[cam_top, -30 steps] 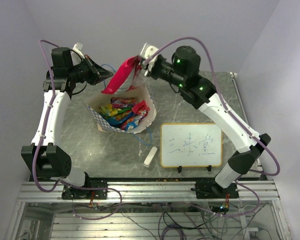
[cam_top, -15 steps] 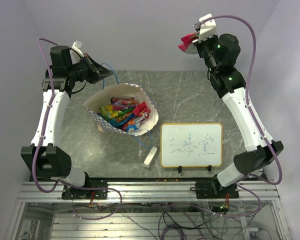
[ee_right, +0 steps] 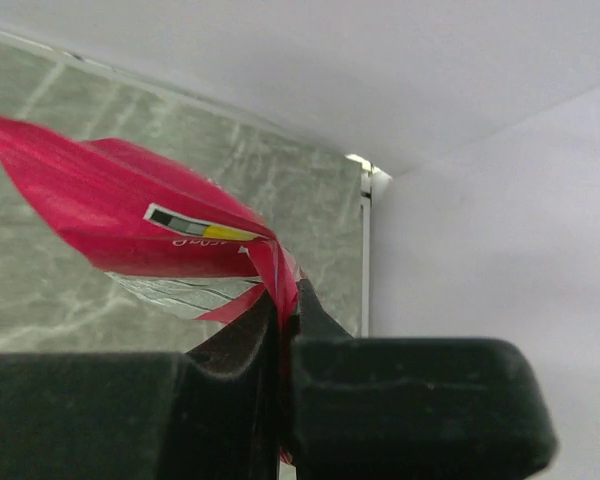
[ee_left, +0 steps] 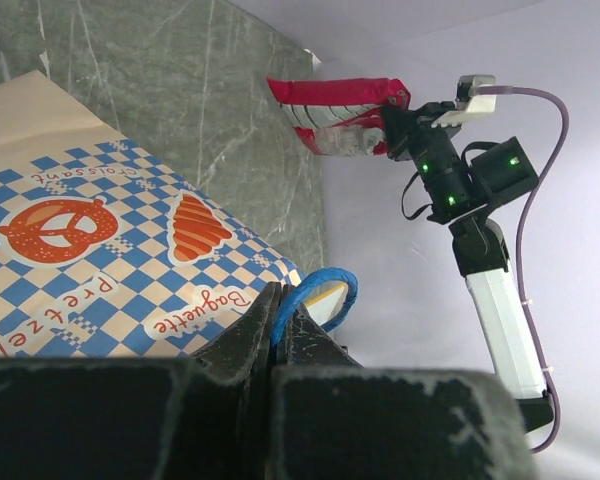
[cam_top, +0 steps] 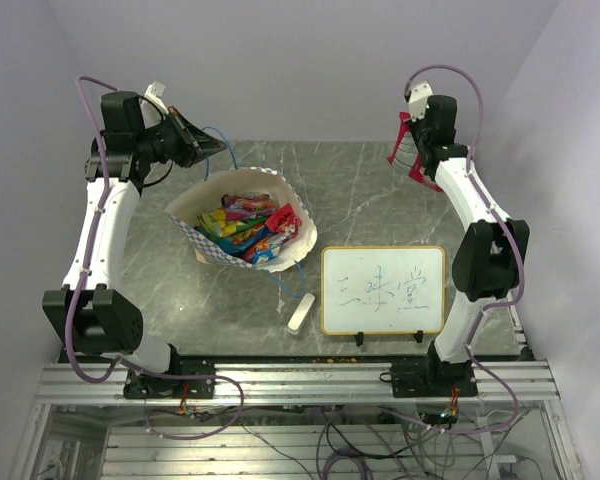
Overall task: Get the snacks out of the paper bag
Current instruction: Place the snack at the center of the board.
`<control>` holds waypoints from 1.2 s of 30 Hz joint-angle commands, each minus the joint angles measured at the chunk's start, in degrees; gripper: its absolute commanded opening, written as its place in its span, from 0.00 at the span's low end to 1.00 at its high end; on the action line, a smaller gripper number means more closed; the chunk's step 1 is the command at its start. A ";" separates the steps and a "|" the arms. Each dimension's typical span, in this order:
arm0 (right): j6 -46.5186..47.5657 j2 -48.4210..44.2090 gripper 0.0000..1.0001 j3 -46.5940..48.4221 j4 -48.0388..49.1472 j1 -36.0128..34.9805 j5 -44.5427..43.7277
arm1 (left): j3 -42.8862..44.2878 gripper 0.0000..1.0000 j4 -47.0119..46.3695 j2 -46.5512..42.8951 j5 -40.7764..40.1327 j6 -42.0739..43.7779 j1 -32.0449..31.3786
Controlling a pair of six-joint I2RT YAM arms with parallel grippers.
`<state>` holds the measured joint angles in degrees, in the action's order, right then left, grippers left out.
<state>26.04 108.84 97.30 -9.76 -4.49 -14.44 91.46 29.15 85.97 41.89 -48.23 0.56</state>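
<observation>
The right pincer (cam_top: pixel 412 162) is clamped together on one corner of a pink-red packet (ee_right: pixel 130 215), held in the air over the 2 o'clock corner of the surface (cam_top: pixel 360 195), well apart from the paper bag (cam_top: pixel 188 208). The left pincer (ee_left: pixel 280 318) is pinched on the bag's blue cord handle (ee_left: pixel 322 290) at 10 o'clock. Below it the bag leans open just left of centre, its checkered side printed with a pretzel and a croissant. The other snacks (cam_top: pixel 248 225) lie heaped inside its mouth. A whiteboard (cam_top: pixel 383 290) stands at 4 o'clock, and a white eraser (cam_top: pixel 300 312) lies at 6 o'clock beside it.
</observation>
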 commanded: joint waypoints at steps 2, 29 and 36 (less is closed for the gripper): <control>3.22 -0.63 0.00 0.66 6.10 2.34 -3.32 | 1.58 0.07 -1.53 0.83 1.86 0.51 0.94; -2.59 6.64 0.00 -9.11 2.40 -7.94 -15.45 | 0.84 0.07 -2.22 1.58 2.80 -0.20 1.49; -4.76 12.31 0.02 -5.84 1.01 -13.01 -19.19 | 0.09 0.07 -2.69 0.93 3.11 -0.82 1.47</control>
<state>23.99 117.58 89.12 -7.11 -15.59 -31.14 91.46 28.51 88.20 43.35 -48.49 1.63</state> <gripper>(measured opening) 0.017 0.072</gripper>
